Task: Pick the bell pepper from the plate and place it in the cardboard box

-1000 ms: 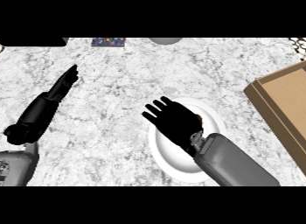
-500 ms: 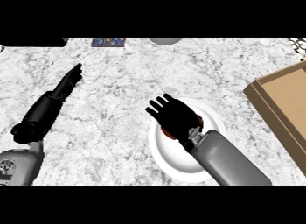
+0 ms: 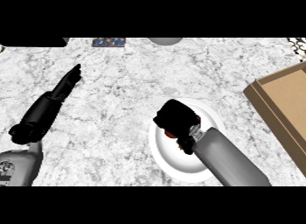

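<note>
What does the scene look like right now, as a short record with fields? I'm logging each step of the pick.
bell pepper: red, on the plate, mostly hidden under the right hand
plate: white, on the counter
right hand: over the plate, fingers curled down round the pepper
left hand: open, straight, at the view's left, holding nothing
cardboard box: open, at the right edge, apart from the plate

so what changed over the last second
The right hand went from fingers spread above the plate to fingers curled down over the bell pepper, of which only a bit of red shows under the palm. I cannot tell if it is gripped yet; the pepper has not left the plate. The left hand stayed open and straight on the counter, and the cardboard box did not move.
</note>
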